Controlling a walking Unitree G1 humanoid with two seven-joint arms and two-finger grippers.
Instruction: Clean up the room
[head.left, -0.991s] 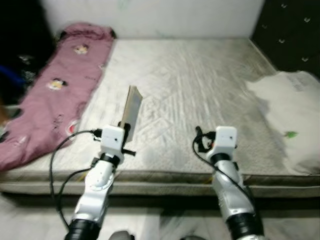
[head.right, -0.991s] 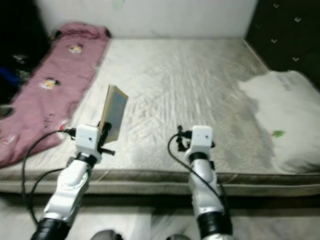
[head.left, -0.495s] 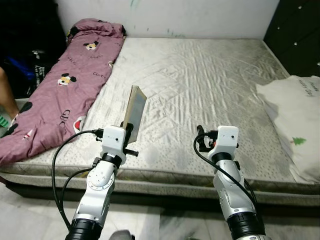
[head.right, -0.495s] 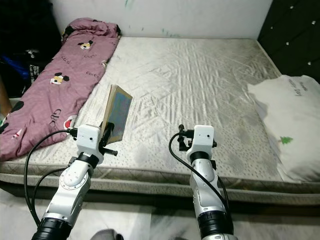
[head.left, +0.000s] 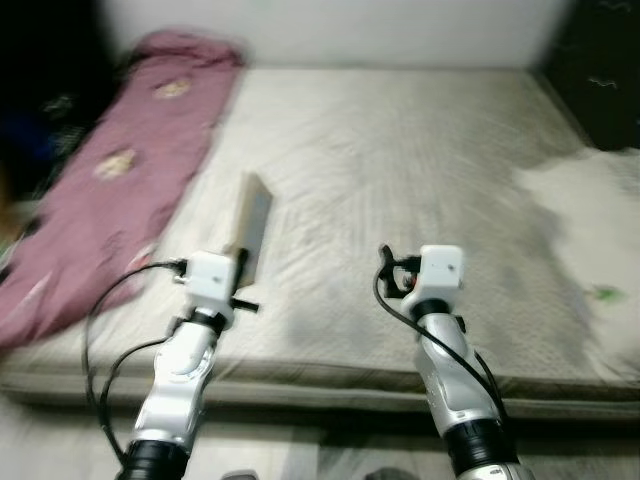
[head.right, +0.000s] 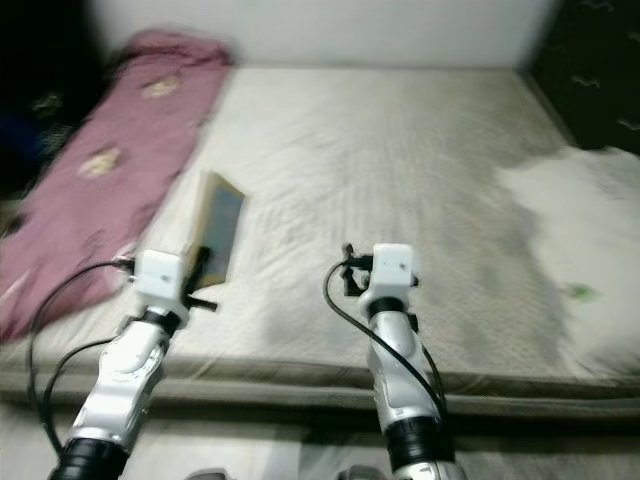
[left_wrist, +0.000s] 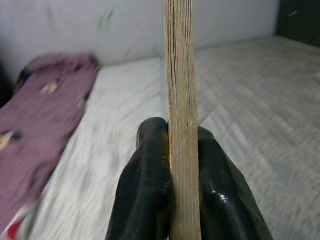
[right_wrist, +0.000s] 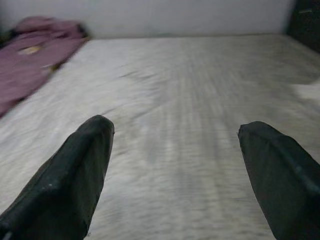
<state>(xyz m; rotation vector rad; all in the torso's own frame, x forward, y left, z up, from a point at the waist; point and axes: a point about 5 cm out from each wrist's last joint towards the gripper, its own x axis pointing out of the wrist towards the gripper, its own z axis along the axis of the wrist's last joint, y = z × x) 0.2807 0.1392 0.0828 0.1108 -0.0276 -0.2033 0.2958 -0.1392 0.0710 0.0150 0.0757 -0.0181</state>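
Observation:
A thin book (head.left: 250, 222) stands upright on edge over the near left part of the bare grey mattress (head.left: 400, 150). My left gripper (left_wrist: 182, 150) is shut on the book (left_wrist: 181, 100), its black fingers (left_wrist: 147, 190) pressed on both covers. My right gripper (right_wrist: 175, 165) is held open over the near edge of the mattress, with nothing between its fingers (right_wrist: 75, 170). Its white wrist block (head.left: 440, 268) sits right of the book. The eye views are blurred.
A maroon patterned blanket (head.left: 110, 170) lies along the mattress's left side. A white cloth or pillow (head.left: 590, 230) lies at the right. A pale wall stands behind the bed and a dark quilted panel (head.left: 600, 60) at far right. Pale floor runs before the bed.
The whole picture has shifted and blurred, so the camera has moved. The left gripper still holds the book upright and the right gripper stays open.

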